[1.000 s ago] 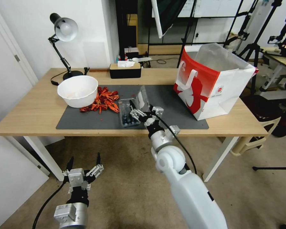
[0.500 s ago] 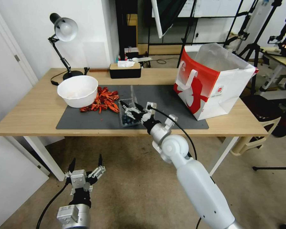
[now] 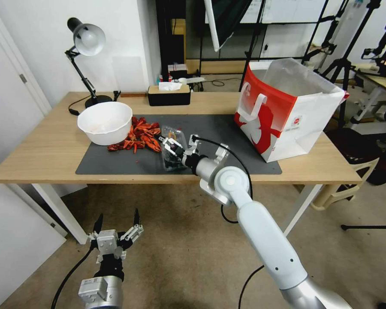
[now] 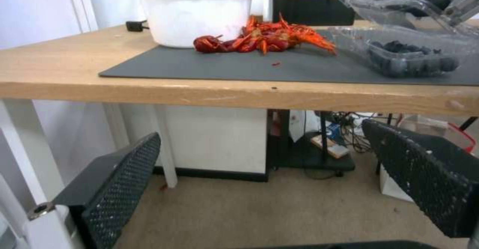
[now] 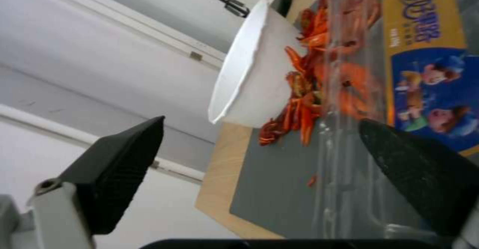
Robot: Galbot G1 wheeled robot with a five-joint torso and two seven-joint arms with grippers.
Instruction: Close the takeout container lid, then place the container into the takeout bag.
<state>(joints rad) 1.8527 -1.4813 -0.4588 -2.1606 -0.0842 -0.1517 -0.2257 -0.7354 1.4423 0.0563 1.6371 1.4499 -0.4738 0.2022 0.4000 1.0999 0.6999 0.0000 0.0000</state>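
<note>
takeout container [image 4: 414, 54]: clear glossy plastic, thin and ribbed, under the right gripper [image 3: 172, 145]
lid [image 5: 399, 65]: same clear plastic, with a glossy printed label (yellow and blue)
fingers [image 5: 119, 166]: matt black, rough dimpled pads, spread wide
mat [image 3: 116, 161]: dark grey, matt, smooth, beneath the gripper
table [image 3: 38, 150]: pale wood grain, satin
bowl [image 3: 105, 122]: white, matt, beyond the gripper
takeout bag [image 3: 287, 111]: smooth red-and-white paper, translucent liner

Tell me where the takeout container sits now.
In the head view the takeout container sits on the grey mat, between the crayfish pile and the right gripper.
</note>
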